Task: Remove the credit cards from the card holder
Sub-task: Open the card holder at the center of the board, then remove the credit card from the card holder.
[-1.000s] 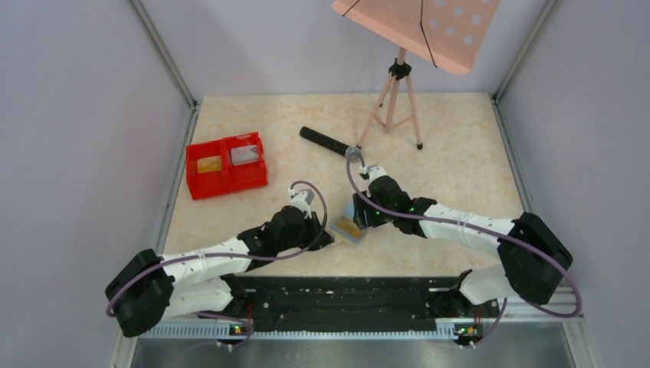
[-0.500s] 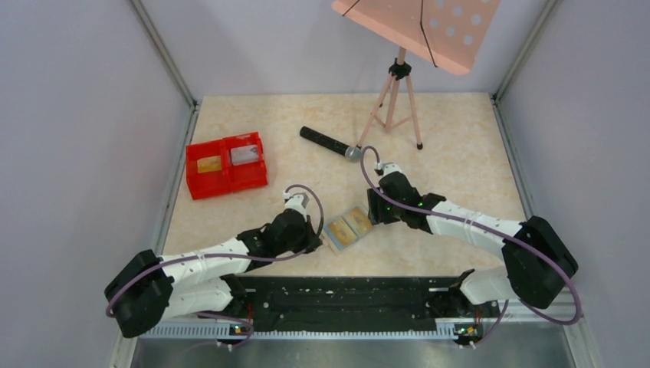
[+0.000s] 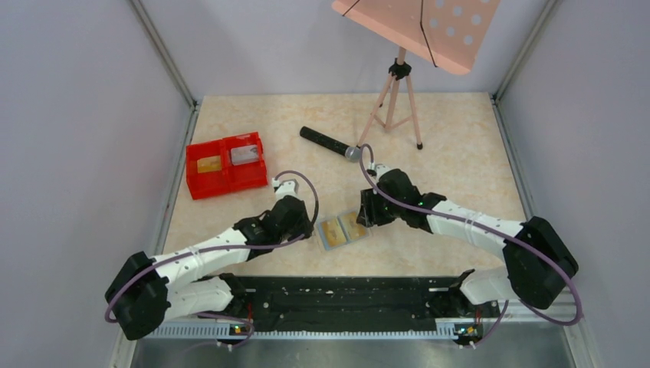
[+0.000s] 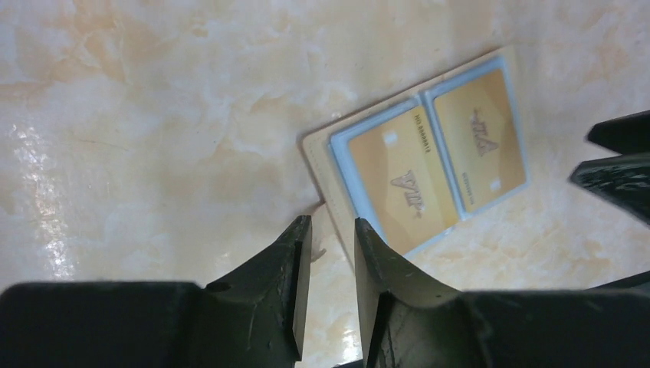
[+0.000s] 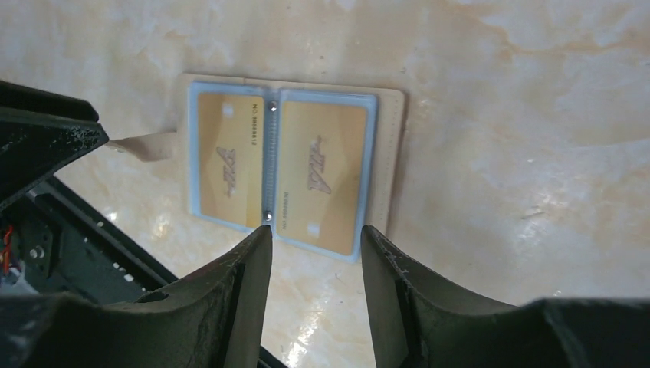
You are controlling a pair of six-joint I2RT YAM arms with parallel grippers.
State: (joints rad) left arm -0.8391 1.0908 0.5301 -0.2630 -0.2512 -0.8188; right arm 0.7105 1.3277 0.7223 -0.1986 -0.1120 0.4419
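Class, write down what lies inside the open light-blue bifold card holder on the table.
Inside the light-blue bifold card holder, two gold-yellow credit cards show, one per panel, face up. Whether further cards lie beneath them is hidden.

Top view high, looking down; both wrist views close, sharing card holder (image 5: 268, 165).

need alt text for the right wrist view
A light-blue card holder lies open flat on a marbled table, two gold credit cards in its panels. The right gripper hovers at one long edge, jaws open and empty.
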